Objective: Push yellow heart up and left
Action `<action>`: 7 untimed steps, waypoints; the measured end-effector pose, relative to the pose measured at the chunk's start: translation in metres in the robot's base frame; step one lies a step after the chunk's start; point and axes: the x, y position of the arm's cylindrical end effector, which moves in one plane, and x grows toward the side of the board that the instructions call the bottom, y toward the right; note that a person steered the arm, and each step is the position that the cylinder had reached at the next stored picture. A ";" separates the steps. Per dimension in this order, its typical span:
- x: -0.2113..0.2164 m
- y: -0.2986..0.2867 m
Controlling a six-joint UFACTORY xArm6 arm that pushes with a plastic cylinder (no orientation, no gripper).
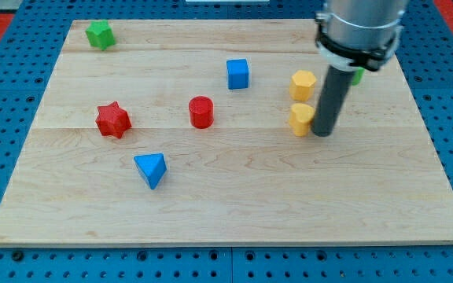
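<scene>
Camera view: my tip (324,132) down on wooden board (226,212), no jaws to open or close, touching yellow heart (300,119) just to its left. Yellow hexagon (303,83) directly above heart. Push barely begun; whole up-left travel apparently remaining.

Board (226,204) layout by edges. Star block (99,34) at top-left corner. Cube (237,74) near top edge, centre. Hexagonal block (303,83) right of cube; heart block (300,119) just below it. My tip (325,132) touching heart's right side. Cylinder (200,112) mid-board; second star (113,119) toward left edge. Wedge (151,169) below these, nearer bottom edge. Partly hidden block (358,76) behind rod.
</scene>
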 end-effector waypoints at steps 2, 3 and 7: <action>-0.044 -0.028; -0.048 -0.056; -0.059 -0.162</action>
